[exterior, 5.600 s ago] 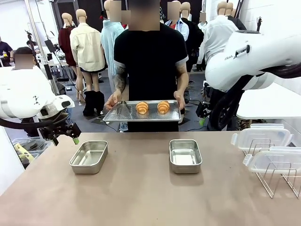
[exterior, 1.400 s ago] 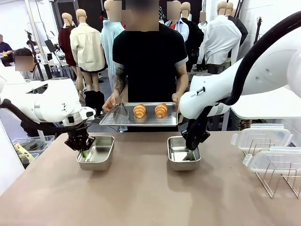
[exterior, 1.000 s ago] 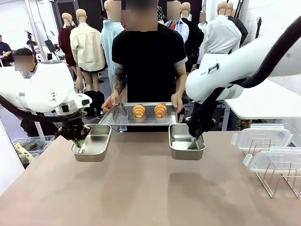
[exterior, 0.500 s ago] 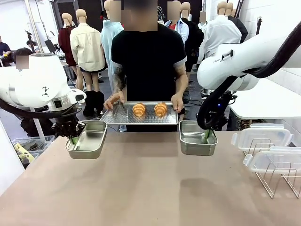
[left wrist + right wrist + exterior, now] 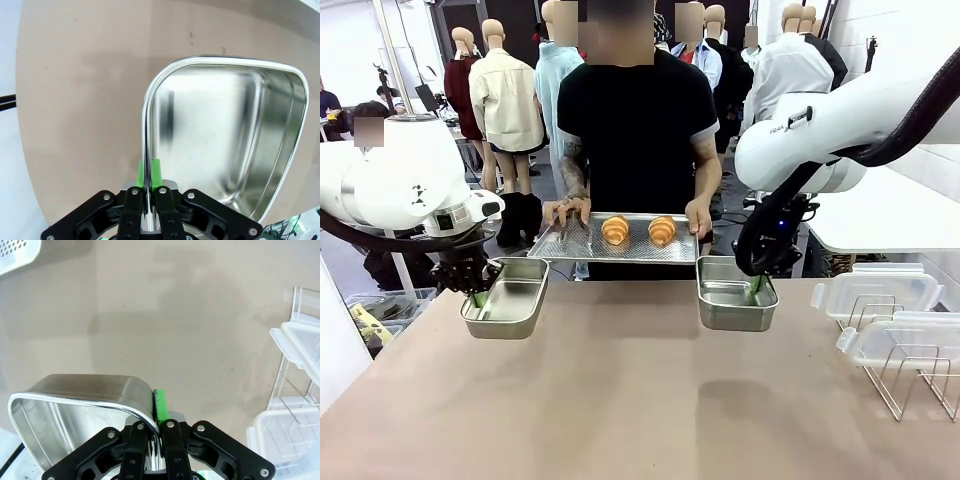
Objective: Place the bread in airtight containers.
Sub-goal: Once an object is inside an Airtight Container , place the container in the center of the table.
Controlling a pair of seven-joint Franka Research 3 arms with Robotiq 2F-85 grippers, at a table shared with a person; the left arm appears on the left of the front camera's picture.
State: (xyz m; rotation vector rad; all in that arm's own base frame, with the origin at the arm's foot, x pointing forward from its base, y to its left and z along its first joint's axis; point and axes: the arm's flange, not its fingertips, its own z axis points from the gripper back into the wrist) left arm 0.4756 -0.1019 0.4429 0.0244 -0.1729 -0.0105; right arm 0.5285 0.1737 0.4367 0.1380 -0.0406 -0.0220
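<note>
Two croissants, the bread (image 5: 615, 230) (image 5: 662, 230), lie on a perforated steel tray (image 5: 552, 250) that a person holds at the table's far edge. My left gripper (image 5: 477, 297) is shut on the left rim of one steel container (image 5: 510, 305), which it holds above the table. My right gripper (image 5: 758, 289) is shut on the right rim of the other container (image 5: 730, 305), also lifted. In the left wrist view the gripper (image 5: 148, 175) pinches the thin rim of the empty box (image 5: 225, 145). The right wrist view shows the same grip (image 5: 157, 412) on its empty box (image 5: 80, 400).
Clear plastic lids (image 5: 875, 290) (image 5: 905, 340) rest on a wire rack (image 5: 920, 385) at the table's right edge, also seen as lids (image 5: 300, 350) in the right wrist view. The person's hands (image 5: 565, 212) grip the tray's sides. Metal tongs (image 5: 572, 232) lie on the tray's left part.
Over the last few seconds both containers rose off the table and moved apart. Since half a second ago the right container has shifted slightly left, and the left one has held still.
</note>
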